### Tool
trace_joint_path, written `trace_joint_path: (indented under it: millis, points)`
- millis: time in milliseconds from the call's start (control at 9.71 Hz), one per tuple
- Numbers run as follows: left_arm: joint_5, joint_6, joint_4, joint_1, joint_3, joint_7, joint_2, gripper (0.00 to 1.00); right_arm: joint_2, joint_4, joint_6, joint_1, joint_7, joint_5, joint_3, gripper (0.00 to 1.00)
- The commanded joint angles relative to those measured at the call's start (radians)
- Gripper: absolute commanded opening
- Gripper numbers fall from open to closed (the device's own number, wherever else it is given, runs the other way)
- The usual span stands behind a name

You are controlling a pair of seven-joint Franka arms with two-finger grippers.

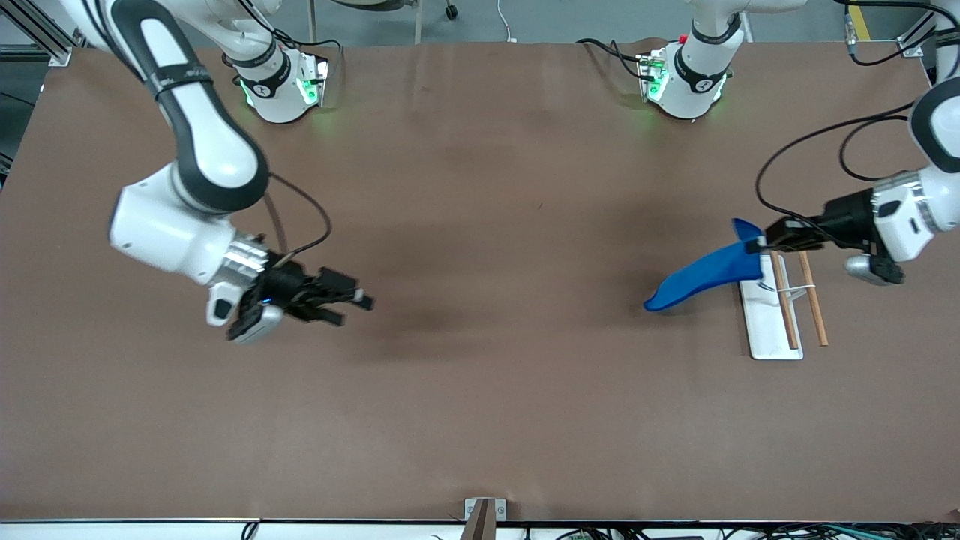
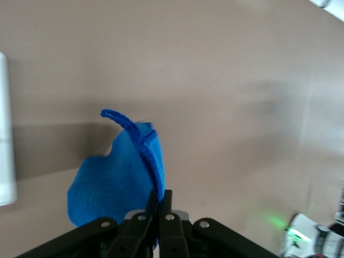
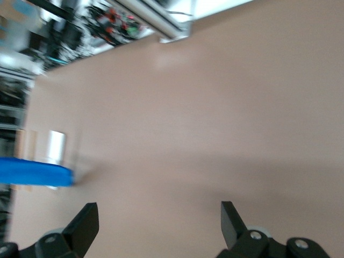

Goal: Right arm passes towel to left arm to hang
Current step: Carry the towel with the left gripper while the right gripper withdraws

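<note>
Brown tabletop (image 1: 480,375) spreads beneath both arms. At the left arm's end, the left gripper (image 1: 761,241) is pinched tight on one edge of the blue towel (image 1: 701,276), which hangs from it slantwise above the table, just beside a white rack base (image 1: 766,315) with two wooden rods (image 1: 814,300). Well apart, the right gripper (image 1: 352,301) is held with fingers spread wide, empty, over bare table.

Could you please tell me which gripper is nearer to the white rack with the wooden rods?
Left. The left gripper, shut on the blue towel, is over the rack's end. The right gripper is open over bare table toward the right arm's end.
</note>
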Motion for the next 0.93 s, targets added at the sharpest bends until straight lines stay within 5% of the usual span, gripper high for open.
trace_joint_path:
  millis: [0, 309, 515, 824]
  points:
    - [0.063, 0.007, 0.052, 0.016, 0.054, 0.062, 0.064, 0.0, -0.031, 0.033, -0.122, 0.01, 0.018, -0.218, -0.14, 1.0]
    - [0.096, 0.06, 0.093, 0.018, 0.195, 0.223, 0.091, 0.0, -0.111, 0.026, -0.21, 0.012, 0.109, -0.438, -0.3, 1.0]
    - [0.094, 0.112, 0.09, 0.021, 0.252, 0.285, 0.107, 0.0, -0.19, 0.035, -0.291, 0.01, 0.294, -0.644, -0.328, 1.0]
    - [-0.044, 0.145, 0.095, 0.039, 0.333, 0.26, 0.25, 0.07, -0.28, 0.1, -0.474, 0.01, 0.471, -0.707, -0.328, 1.0]
